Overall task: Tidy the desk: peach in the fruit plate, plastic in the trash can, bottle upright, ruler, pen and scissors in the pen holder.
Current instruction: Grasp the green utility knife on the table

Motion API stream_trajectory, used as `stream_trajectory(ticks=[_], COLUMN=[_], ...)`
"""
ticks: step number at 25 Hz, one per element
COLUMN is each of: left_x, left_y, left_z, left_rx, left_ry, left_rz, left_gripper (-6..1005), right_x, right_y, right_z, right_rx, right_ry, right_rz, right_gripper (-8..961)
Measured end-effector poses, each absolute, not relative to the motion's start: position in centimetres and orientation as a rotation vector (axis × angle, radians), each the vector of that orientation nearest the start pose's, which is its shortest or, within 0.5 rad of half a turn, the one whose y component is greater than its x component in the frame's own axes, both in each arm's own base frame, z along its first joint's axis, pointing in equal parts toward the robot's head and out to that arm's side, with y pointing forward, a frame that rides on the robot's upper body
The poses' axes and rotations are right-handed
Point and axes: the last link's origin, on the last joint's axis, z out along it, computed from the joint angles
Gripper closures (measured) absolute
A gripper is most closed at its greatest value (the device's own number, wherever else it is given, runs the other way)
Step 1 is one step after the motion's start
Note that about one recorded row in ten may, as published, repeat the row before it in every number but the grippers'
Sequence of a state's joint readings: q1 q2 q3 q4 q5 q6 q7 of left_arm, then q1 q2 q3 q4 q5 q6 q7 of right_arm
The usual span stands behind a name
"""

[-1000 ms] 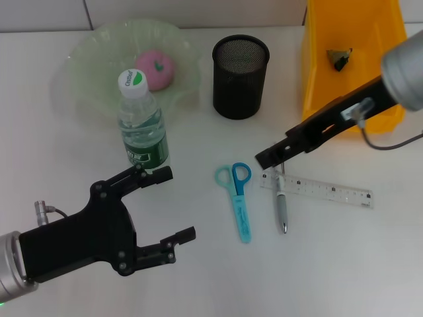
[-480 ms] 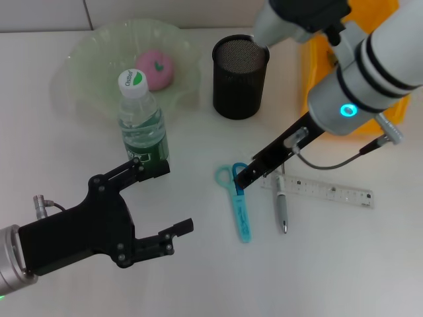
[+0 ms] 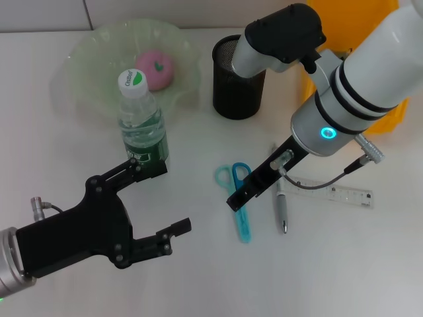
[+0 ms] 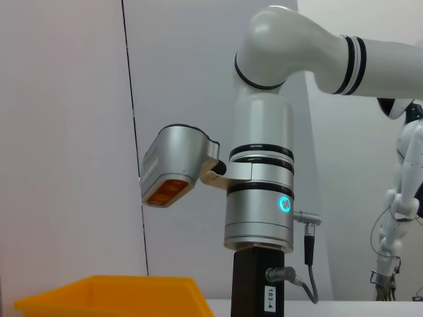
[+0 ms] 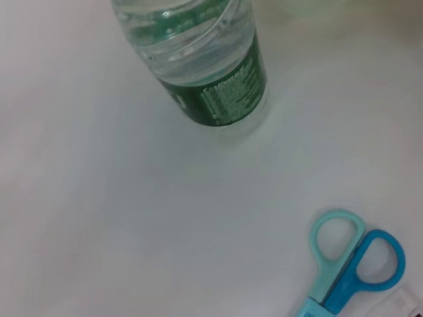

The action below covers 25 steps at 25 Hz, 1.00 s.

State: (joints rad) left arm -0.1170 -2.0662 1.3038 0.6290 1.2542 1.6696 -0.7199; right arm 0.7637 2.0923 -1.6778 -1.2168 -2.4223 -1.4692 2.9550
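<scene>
Jaws of left gripper were wide apart, empty, near desk's front-left corner, parked beside upright bottle. Right gripper hung over scissors mid-desk, prob. lining up a grab; fingers: can't tell. Pen, ruler alongside. Left wrist view: right arm, yellow bin. Right wrist view: scissors lay flat, clear of the bottle.

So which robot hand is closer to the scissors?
Right. The right gripper hangs right over the scissors; the left gripper sits open, off toward the bottle.
</scene>
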Motion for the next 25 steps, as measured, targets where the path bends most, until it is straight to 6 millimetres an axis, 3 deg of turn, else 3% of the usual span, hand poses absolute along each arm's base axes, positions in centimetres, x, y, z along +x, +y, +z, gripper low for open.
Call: stream_trajectory(ticks=[12, 25], left_x=[-27.6, -27.5], left_y=[21.4, 21.1], left_z=[-2.6, -2.5], left_rx=[-2.543, -2.545], left_ry=[-0.063, -0.058], left_rz=[-1.086, -1.103], left_gripper=[167, 167], right_x=[11.5, 11.8], right_y=[34.0, 34.2], right_z=[-9.0, -9.6], right_rx=[-2.683, -2.672], right_ry=[1.144, 1.147], right_rz=[-0.561, -0.584], right_gripper=[126, 126])
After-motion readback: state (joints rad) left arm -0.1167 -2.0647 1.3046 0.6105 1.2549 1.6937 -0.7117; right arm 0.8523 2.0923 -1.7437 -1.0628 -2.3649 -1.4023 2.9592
